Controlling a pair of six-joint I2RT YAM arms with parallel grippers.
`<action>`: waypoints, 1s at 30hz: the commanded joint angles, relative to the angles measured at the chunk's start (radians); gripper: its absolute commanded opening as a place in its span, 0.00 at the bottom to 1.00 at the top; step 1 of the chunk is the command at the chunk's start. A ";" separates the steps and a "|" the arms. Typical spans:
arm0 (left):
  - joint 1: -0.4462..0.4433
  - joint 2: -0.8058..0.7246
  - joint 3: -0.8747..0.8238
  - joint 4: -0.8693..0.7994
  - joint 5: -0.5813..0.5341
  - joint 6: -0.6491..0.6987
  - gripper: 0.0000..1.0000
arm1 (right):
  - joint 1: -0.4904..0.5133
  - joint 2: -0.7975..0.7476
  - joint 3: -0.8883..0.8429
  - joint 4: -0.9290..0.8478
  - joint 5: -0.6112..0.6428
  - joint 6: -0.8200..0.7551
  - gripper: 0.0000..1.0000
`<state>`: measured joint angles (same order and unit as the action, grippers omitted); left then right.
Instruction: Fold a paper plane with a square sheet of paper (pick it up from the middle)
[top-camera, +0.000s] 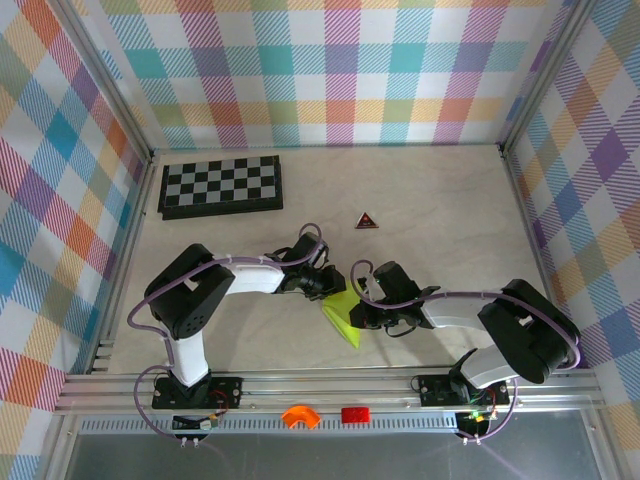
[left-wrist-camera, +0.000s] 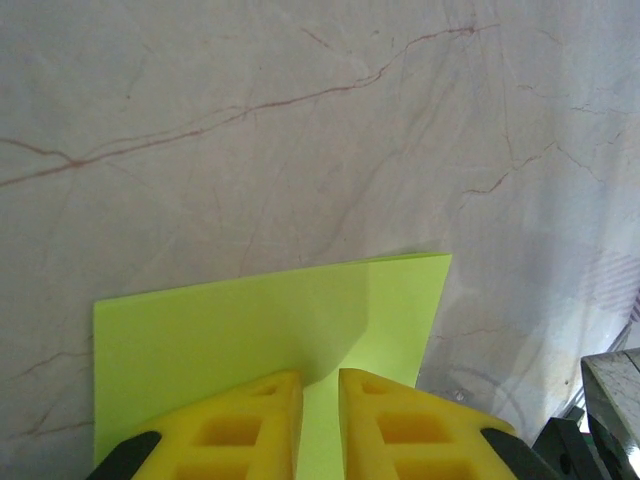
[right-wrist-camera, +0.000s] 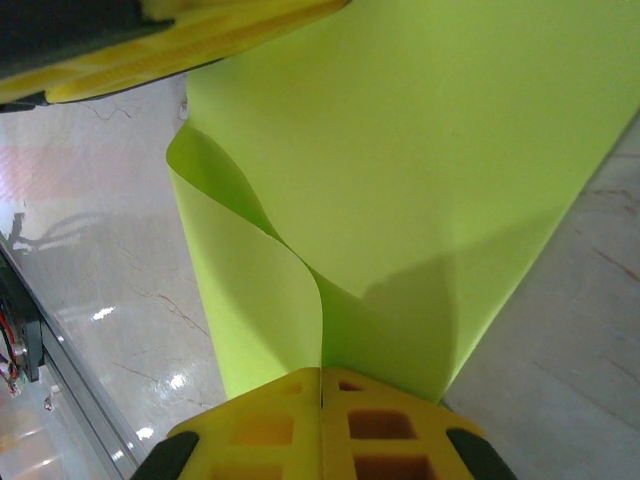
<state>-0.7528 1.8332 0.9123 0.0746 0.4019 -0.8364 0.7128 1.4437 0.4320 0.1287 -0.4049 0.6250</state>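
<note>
The lime yellow-green paper lies near the table's front edge between the two arms, folded into a narrow shape that points toward the front. My right gripper is shut on a raised fold of the paper, which curls up from its fingertips. It reaches in from the right. My left gripper hovers over a flat part of the paper. Its yellow fingers stand a narrow gap apart, with nothing pinched between them. In the top view the left gripper is at the paper's far end.
A folded chessboard lies at the back left and a small dark triangular block behind the grippers. An orange piece and a red piece sit on the front rail. Checked walls close three sides.
</note>
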 joint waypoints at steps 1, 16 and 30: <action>-0.011 -0.036 -0.003 -0.100 -0.056 0.035 0.20 | -0.004 0.026 -0.004 -0.003 0.026 0.007 0.08; -0.012 -0.086 -0.043 -0.048 -0.068 0.016 0.23 | -0.004 0.023 -0.006 -0.002 0.026 0.011 0.08; -0.011 -0.149 -0.083 -0.022 -0.086 0.016 0.26 | -0.004 0.024 0.010 0.015 0.001 0.004 0.08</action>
<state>-0.7578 1.6871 0.8288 0.0586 0.3202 -0.8215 0.7128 1.4464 0.4320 0.1394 -0.4042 0.6289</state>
